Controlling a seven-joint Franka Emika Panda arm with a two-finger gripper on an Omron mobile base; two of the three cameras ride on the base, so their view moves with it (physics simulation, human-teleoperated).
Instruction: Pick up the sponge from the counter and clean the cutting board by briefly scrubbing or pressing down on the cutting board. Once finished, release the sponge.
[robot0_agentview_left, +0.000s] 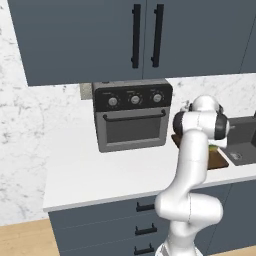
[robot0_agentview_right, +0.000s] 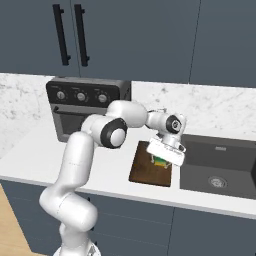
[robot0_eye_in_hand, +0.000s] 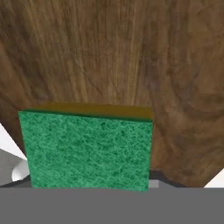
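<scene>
The green sponge with its yellow-tan layer sits low over the dark brown cutting board, close to the hand camera, and it hides the fingertips. In the right base view my gripper points down at the board, with the sponge directly under the hand, near the board's right side. Whether the sponge rests on the wood or hangs just above it is unclear, and so is whether the fingers are pressed on it. The board lies on the white counter, next to the sink.
A dark sink basin is set into the counter just right of the board. A grey toaster oven stands at the back, left of the board. Dark cabinets hang overhead. Open worktop stretches in front of the oven.
</scene>
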